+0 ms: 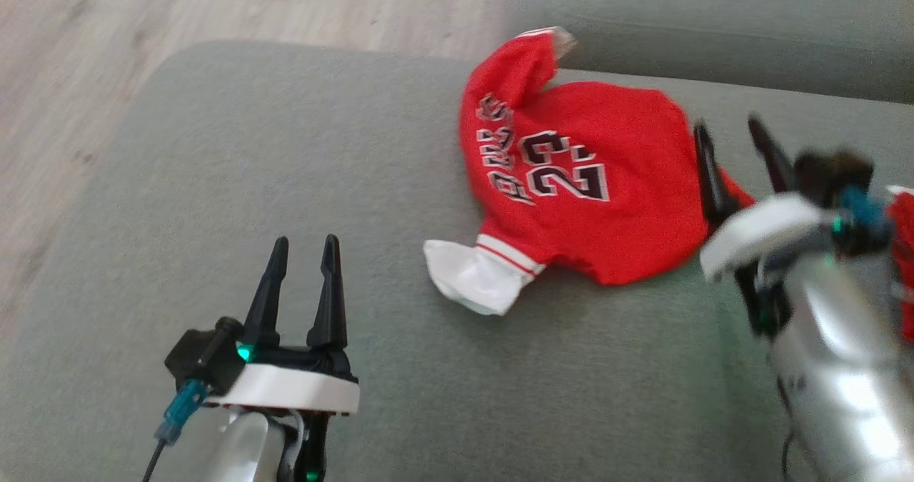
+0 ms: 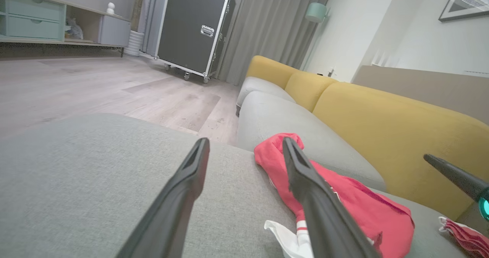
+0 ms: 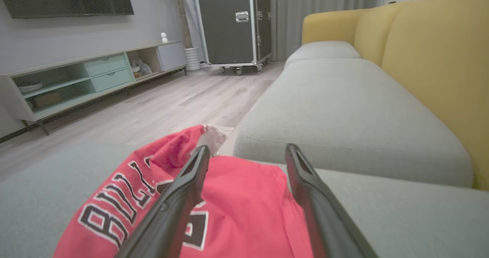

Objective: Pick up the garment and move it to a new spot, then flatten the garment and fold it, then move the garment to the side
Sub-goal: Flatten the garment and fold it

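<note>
Garment (image 1: 578, 182): red jersey, number side up, lying crumpled toward the far right of the grey seat cushion (image 1: 214, 182). It is not flat, and the body is bunched. The white sleeve (image 1: 471, 278) sticks out at the near edge, turned over on itself. The upper sleeve (image 1: 528, 57) reaches the seam (image 1: 714, 86) against the next cushion. Right gripper (image 1: 728, 123): jaws spread wide with nothing between them, fingers over the jersey's right edge. Whether they touch the cloth cannot be told. Left gripper (image 1: 305, 241): jaws wide as well, empty, over bare cushion well apart from the jersey. Risks, as judged:
(1) A pinch at the bunched right edge would likely take several layers, so flattening would drag a lump rather than spread it.
(2) A pull from one side only would slide the whole jersey, since nothing anchors the white sleeve.
(3) The upper sleeve may slip into the seam and snag.
(4) A second red piece (image 1: 901, 253) lies just beside the right arm and could be caught up by mistake.
The head view is blurred at the right arm, so fingertip height is uncertain.
</note>
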